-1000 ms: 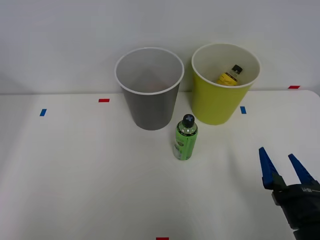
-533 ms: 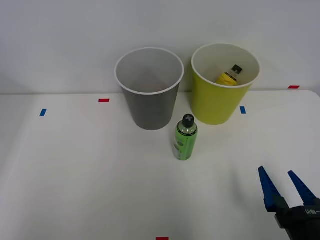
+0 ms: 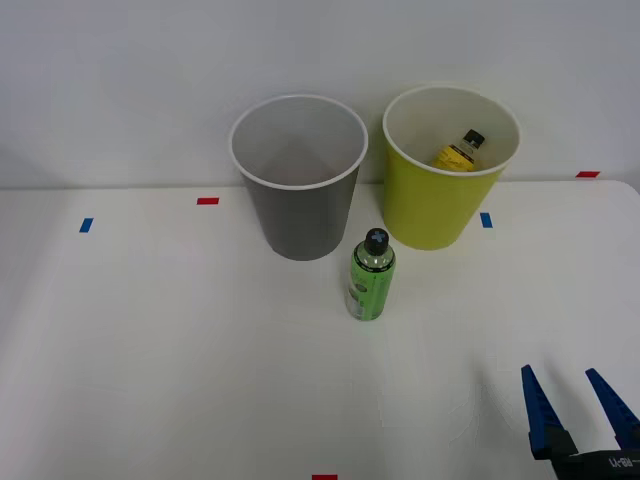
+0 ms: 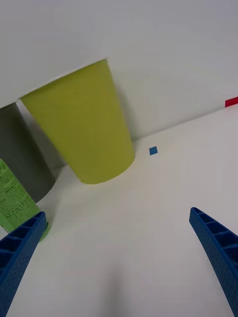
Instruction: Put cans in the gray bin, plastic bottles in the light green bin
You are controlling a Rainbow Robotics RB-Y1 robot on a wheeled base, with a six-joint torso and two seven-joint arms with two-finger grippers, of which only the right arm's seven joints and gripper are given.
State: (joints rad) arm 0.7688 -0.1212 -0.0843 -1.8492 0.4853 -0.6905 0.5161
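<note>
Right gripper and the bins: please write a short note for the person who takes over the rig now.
Right gripper: open, empty, low at the table's near right, apart from everything.
Green bottle: upright on the table, in front of the gap between the bins, untouched.
Yellow-label bottle: already inside the light green bin.
Gray bin: I cannot tell what is inside.
Done: one bottle binned.
Left: the green bottle goes into the light green bin.
</note>
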